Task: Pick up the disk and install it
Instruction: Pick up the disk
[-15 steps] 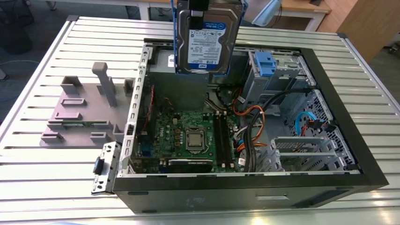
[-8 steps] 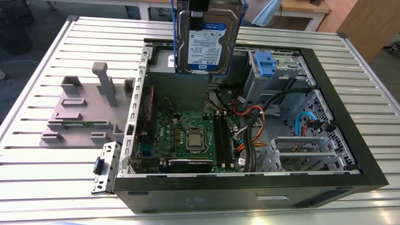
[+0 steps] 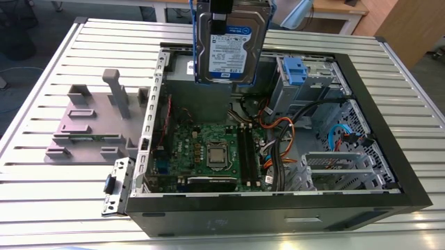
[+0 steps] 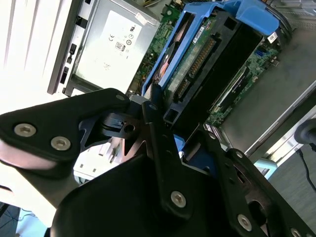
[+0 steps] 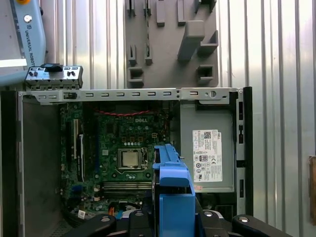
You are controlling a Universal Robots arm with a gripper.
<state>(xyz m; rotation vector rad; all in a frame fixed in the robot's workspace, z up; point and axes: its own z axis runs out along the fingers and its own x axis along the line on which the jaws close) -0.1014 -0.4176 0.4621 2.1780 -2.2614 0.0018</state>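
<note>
The disk hangs upright in the air over the back of the open computer case, its white-and-blue label facing the exterior camera and its blue carrier bracket along the sides. My gripper is shut on its upper end. In the second wrist view the black gripper clamps the blue carrier of the disk, whose connector edge points up toward the gripper. The first wrist view shows the blue edge of the disk in the gripper, above the motherboard.
A silver drive cage with a blue tab sits at the case's far right corner beside the grey power supply. Orange and black cables cross the case. A grey stand with upright posts lies on the slatted table.
</note>
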